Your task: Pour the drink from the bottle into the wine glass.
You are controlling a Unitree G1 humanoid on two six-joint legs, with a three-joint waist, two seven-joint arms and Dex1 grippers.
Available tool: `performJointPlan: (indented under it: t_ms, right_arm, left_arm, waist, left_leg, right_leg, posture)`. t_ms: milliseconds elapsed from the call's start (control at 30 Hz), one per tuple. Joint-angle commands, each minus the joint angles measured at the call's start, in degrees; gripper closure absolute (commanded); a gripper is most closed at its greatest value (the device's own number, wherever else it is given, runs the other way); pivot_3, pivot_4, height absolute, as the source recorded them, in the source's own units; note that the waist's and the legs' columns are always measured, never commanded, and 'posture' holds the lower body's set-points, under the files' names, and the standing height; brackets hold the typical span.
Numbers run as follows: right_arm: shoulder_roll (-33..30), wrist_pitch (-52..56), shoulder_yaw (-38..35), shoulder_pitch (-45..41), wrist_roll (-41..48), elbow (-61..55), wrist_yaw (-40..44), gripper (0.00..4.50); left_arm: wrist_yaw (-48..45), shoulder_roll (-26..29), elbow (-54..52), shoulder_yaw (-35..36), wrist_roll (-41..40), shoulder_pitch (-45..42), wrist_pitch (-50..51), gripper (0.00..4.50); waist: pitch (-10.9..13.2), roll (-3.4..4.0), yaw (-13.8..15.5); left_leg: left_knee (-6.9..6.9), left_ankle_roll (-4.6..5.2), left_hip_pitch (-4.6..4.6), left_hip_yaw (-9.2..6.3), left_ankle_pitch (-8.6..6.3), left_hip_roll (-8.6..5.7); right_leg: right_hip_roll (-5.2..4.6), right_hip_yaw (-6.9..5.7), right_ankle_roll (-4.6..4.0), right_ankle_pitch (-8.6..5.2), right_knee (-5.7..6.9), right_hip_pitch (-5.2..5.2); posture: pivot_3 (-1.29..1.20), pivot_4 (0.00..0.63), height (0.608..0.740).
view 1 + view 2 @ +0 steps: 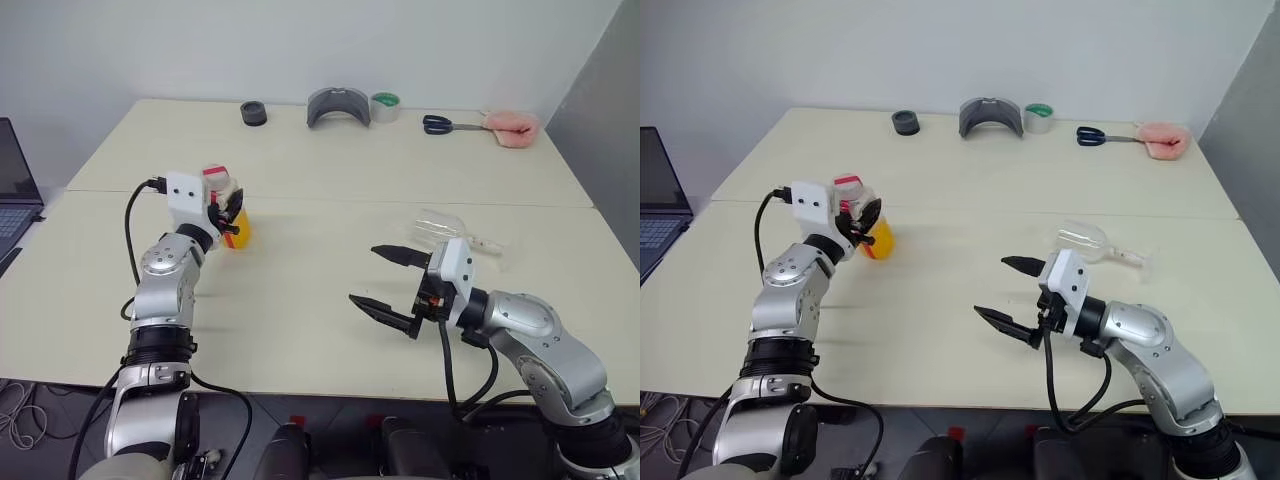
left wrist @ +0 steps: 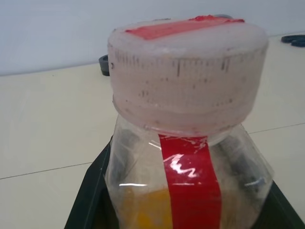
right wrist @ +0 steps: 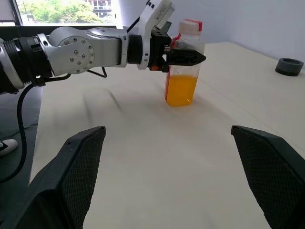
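Note:
The bottle (image 3: 184, 57) is held upright just above the left part of the table, clear plastic with a red label stripe and a pale cap with red on top. The drink (image 3: 181, 90), orange-yellow, fills its lower part. My left gripper (image 1: 231, 212) is shut on the bottle's upper body, one black finger on each side. The wine glass (image 1: 447, 226) lies on its side on the right part of the table, its stem pointing right. My right gripper (image 1: 365, 275) hovers open and holds nothing, just in front of the glass, pointing left toward the bottle.
Along the table's far edge lie a black ring (image 1: 254, 113), a grey curved piece (image 1: 338, 105), a green tape roll (image 1: 385, 106), scissors (image 1: 438, 124) and a pink cloth (image 1: 512, 127). A laptop (image 1: 15, 190) sits off the left side. A seam crosses the table (image 1: 320, 330).

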Motion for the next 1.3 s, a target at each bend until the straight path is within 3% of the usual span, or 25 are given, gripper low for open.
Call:
performJointPlan:
  t_ms: [33, 333, 800, 1300]
  right_arm:
    - [-0.3, -0.36, -1.33, -0.97, 0.61, -0.92, 0.11, 0.0]
    - [-1.15, 0.62, -4.1, 1.26, 1.17, -2.62, -1.44, 0.0]
    - [-1.35, 2.61, -7.34, 2.87, 2.78, -5.12, -4.93, 0.0]
    - [1.68, 18.65, -9.02, -6.96, 13.92, -11.62, -18.04, 0.0]
  left_arm:
    - [-2.44, -0.62, -4.5, -0.68, -2.59, 0.53, 1.56, 2.7]
    - [-8.83, -2.7, -10.14, -2.83, -7.18, 2.09, 5.25, 2.7]
    - [-16.41, -3.82, -10.07, -10.73, -4.68, 1.26, 0.72, 2.7]
    - [-41.39, -6.36, 0.51, -19.9, -5.75, -8.93, -6.73, 2.71]
  waist:
    - [0.0, 0.0, 0.0]
    - [0.0, 0.0, 0.07]
    - [0.0, 0.0, 0.06]
    - [0.01, 0.0, -0.12]
  left_leg:
    - [0.01, 0.0, 0.0, 0.0, 0.0, 0.0]
    - [0.07, 0.0, -0.04, 0.0, 0.0, -0.01]
    - [0.07, 0.04, -0.03, 0.01, -0.02, 0.0]
    - [0.09, 0.16, -0.05, 0.03, -0.09, 0.01]
  right_leg:
    - [0.0, 0.0, 0.0, 0.0, 0.0, 0.0]
    - [0.0, 0.0, 0.01, 0.0, 0.0, 0.0]
    - [0.02, 0.02, 0.02, 0.01, 0.01, 0.0]
    - [0.07, 0.02, 0.02, 0.01, 0.01, 0.0]
  posture:
    - [0.0, 0.15, 0.74]
    - [0.0, 0.15, 0.74]
    - [0.0, 0.15, 0.74]
    - [0.0, 0.15, 0.74]
